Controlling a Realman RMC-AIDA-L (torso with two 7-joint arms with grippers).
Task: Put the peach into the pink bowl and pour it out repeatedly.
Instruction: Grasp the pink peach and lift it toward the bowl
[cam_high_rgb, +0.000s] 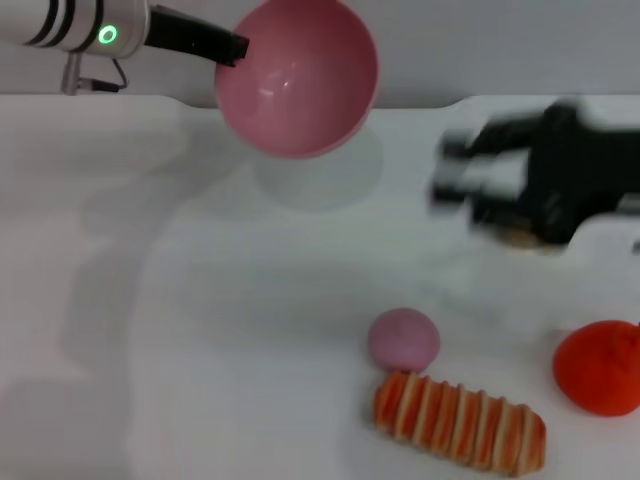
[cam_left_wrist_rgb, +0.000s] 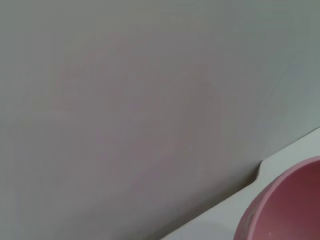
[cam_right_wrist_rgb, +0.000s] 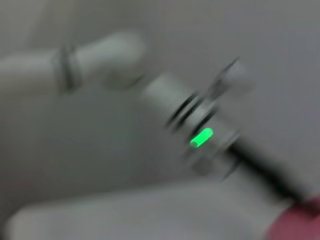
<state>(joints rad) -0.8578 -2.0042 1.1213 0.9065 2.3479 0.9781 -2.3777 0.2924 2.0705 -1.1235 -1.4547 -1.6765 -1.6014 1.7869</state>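
White tabletop is filling most of the head view, with a grey wall behind it. Up at the far edge, the left gripper (cam_high_rgb: 238, 46) is pinching the rim of the bowl (cam_high_rgb: 296, 76) and holding it in the air, tipped so its empty inside is facing forward. Its shadow is lying on the table just below. The peach (cam_high_rgb: 403, 338) is sitting near the front, touching a striped bread toy (cam_high_rgb: 459, 421), with an orange fruit (cam_high_rgb: 600, 366) well off to the robot's right. The right gripper (cam_high_rgb: 462, 178) is hovering above the table on the right, blurred, with its jaws part open.

The bowl is empty, so the next step is likely picking up the peach with the right gripper. Levelling the bowl before the peach goes in should help, as should keeping it clear of the right arm's path to the peach.
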